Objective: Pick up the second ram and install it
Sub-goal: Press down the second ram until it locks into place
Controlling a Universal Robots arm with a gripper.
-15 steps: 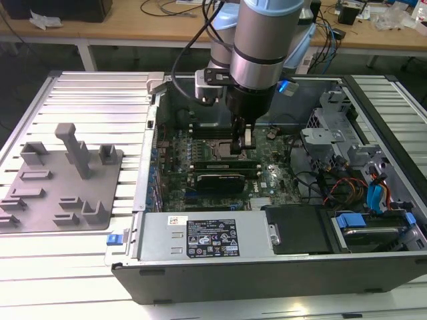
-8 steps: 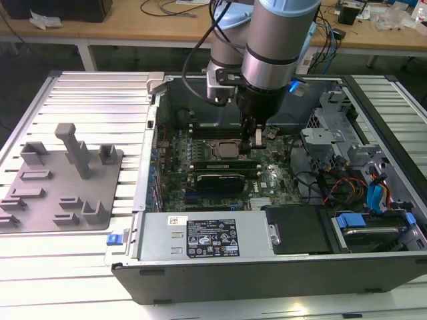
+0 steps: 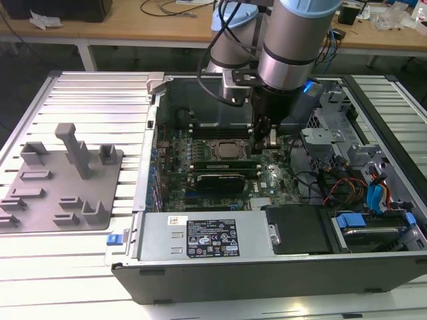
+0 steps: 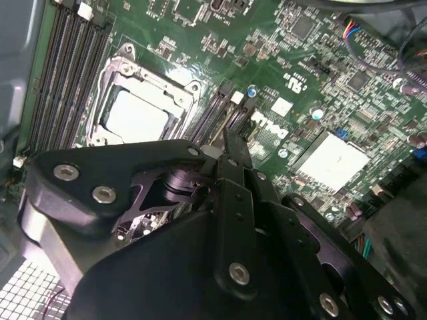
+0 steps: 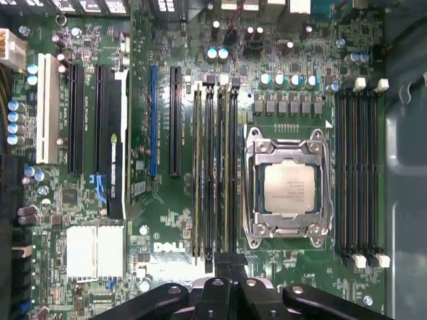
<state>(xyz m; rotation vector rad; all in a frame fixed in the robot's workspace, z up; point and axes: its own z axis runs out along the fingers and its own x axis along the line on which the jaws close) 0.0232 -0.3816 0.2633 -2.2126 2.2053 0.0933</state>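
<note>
Second ram (image 5: 223, 180), where does it sit?
It stands on edge in the bank of memory slots (image 5: 215, 100) just beside the processor (image 5: 288, 189), on the green motherboard (image 5: 167, 227) inside the open computer case (image 3: 267, 273). In the exterior view it is the long narrow green strip (image 3: 220, 162) between the processor (image 3: 223, 148) and the black expansion card (image 3: 217, 179).
Is it the only stick in that bank?
No. In the first wrist view another stick (image 5: 197, 173) stands in the outermost slot, farthest from the processor. The dark slots next to each stick look bare.
And the gripper?
The gripper (image 5: 229, 263) hangs over one end of that slot bank, its tips at the end of the second ram's slot. In the exterior view it (image 3: 263, 141) reaches straight down from the arm into the case.
What are the jaws doing?
They are closed, the two black fingers (image 5: 220, 277) pressed side by side with no gap, and nothing is visible between them. The second wrist view shows the same narrow joined tip (image 4: 230, 143) above the slot ends, the processor (image 4: 137, 113) off to one side.
Are the tips touching the stick?
I cannot tell; they are right at its end, but the contact itself is hidden.
Anything outside the case?
A grey parts fixture (image 3: 60, 180) lies on the slatted table (image 3: 100, 93) at the exterior view's left, well apart from the arm.
</note>
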